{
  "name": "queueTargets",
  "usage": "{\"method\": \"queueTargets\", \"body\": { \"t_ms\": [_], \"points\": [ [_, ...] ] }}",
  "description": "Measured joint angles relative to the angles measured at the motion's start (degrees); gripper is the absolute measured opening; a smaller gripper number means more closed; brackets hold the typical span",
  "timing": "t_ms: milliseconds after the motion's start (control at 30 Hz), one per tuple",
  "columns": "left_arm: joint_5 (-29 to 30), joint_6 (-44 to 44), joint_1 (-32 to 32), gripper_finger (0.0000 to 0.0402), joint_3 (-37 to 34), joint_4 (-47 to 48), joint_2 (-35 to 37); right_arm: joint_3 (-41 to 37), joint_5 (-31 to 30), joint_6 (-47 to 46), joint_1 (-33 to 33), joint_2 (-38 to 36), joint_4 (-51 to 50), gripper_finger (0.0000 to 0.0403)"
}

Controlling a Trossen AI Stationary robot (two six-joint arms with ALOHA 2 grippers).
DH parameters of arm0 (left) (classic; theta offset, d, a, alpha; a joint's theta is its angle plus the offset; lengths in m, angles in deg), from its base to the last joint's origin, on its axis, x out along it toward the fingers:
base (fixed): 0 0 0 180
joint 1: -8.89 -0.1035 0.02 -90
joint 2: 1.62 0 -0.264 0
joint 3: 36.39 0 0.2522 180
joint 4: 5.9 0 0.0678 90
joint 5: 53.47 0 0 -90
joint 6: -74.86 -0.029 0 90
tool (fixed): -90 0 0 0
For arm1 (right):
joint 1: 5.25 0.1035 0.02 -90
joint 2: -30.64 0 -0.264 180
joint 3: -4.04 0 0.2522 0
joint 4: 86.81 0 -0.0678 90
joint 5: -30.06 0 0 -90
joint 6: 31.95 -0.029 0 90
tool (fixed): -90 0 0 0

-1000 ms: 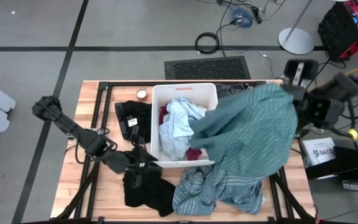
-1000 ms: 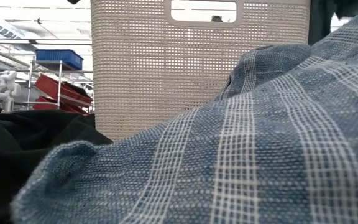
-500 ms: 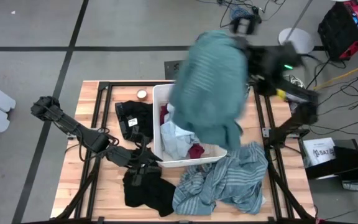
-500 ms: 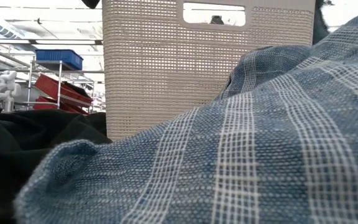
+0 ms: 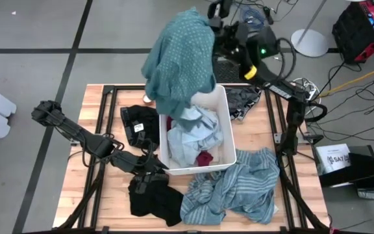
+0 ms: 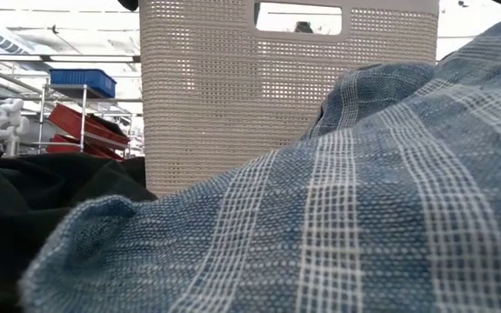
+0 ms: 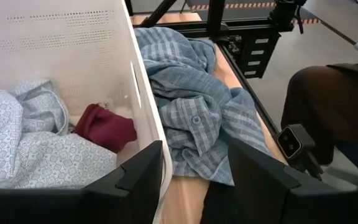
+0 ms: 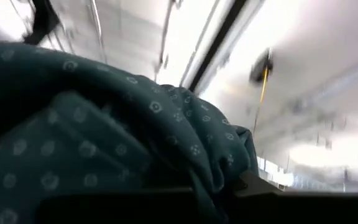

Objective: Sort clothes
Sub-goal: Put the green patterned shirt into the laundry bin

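A teal patterned garment (image 5: 180,58) is being held aloft at 12 o'clock by the clamped right gripper (image 5: 211,16); the left gripper (image 5: 149,174) is being kept spread at the bin (image 5: 163,133) rim, 7 o'clock.

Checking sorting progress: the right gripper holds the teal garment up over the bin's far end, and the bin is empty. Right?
Not quite. The high view shows the bin still holds clothes: a light blue garment and a small magenta one. The right gripper does hold the teal garment there.

Two dark, jointed arms; green light and yellow band on the right arm (image 5: 260,55); left tool (image 7: 191,177) with black angular fingers.
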Motion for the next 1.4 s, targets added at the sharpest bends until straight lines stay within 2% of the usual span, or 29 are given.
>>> {"method": "queueTargets", "body": {
  "t_ms": [233,500,633,800,967,1067,1200,1400],
  "points": [
    [1.70,0.42,0.04,0.0191,-0.13,4.17,3.08,0.00,-0.84,2.30,-0.61,-3.33,-20.39,0.0000],
    [7.19,4.90,0.00,0.0191,-0.31,14.33,9.33,0.23,-8.35,7.63,-0.63,-11.94,-39.37,0.0000],
    [8.32,4.15,-0.06,0.0191,-0.31,12.49,10.54,0.20,-7.45,6.15,-0.62,-12.64,-52.20,0.0000],
    [9.18,-0.75,-0.04,0.0191,-0.31,7.79,10.53,-0.09,-1.21,5.76,0.13,-9.39,-66.20,0.0000],
    [11.09,-2.63,-0.04,0.0191,-0.26,3.66,10.58,-3.57,0.00,7.30,3.76,-4.23,-67.78,0.0000],
    [16.15,-3.19,-0.04,0.0191,-0.24,3.57,10.62,-6.11,0.55,9.44,5.32,-2.51,-69.03,0.0000],
    [21.67,-4.58,-0.49,0.0191,-0.24,3.49,10.64,-11.43,4.67,9.32,5.25,-1.87,-70.05,0.0000],
    [23.17,-4.24,-2.46,0.0191,-0.17,3.40,10.66,-20.66,5.81,8.53,5.15,-1.89,-69.56,0.0000]
  ]
}}
